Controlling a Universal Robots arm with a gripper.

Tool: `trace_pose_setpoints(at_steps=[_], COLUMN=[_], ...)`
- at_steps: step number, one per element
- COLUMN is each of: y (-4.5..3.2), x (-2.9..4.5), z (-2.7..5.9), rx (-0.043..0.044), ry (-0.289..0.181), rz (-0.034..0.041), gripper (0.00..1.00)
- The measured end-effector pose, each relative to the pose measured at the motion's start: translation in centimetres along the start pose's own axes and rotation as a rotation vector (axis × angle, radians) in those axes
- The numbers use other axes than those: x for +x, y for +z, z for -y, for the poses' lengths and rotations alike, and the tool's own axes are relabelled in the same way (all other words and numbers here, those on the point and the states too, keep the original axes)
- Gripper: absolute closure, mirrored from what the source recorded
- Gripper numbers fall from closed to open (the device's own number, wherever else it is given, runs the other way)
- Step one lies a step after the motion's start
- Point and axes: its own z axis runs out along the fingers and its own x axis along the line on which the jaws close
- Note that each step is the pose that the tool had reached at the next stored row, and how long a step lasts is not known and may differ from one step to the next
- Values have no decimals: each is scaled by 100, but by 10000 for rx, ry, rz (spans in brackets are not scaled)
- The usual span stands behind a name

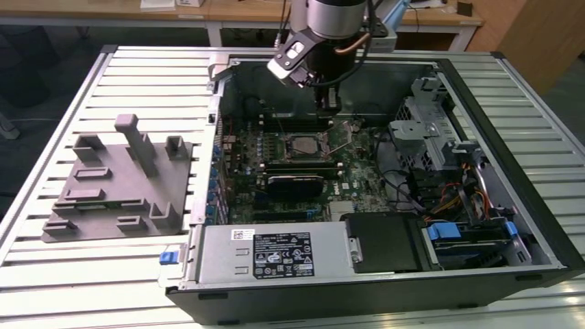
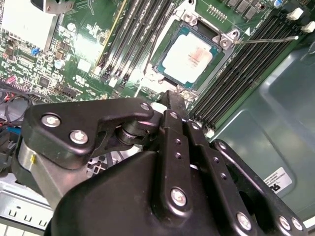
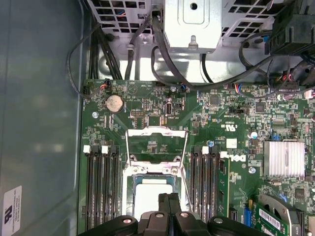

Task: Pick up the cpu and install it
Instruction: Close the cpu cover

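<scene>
The cpu (image 1: 300,144), a small square chip with a pale silver top, lies flat in its socket on the green motherboard (image 1: 357,179) inside the open computer case. Both wrist views show it lying in the socket, cpu (image 2: 189,56) and cpu (image 3: 150,195). The socket's metal load plate (image 3: 156,142) stands tipped open, and its thin lever (image 2: 268,38) sticks out sideways. My gripper (image 1: 327,104) hangs just above the board beside the socket, apart from the chip. Its black fingers (image 2: 170,105) are pressed together, shut with nothing between them.
A grey plastic fixture (image 1: 119,185) with upright posts sits on the slatted table at the exterior view's left. Memory slots (image 3: 101,187) flank the socket. Cables (image 3: 123,54) and a drive cage (image 1: 422,130) crowd the case, beside the power supply (image 1: 274,253) and a heatsink (image 3: 284,158).
</scene>
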Motion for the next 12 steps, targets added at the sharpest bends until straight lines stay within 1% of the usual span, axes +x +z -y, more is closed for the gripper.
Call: trace_pose_setpoints(at_steps=[3, 5, 9, 12], y=[1, 0, -47, -44], x=[0, 0, -1, -1], z=[-27, -29, -31, -51], rx=[0, 0, 0, -1], ry=[0, 1, 0, 0], rz=[1, 1, 1, -2], gripper=[89, 89, 89, 89])
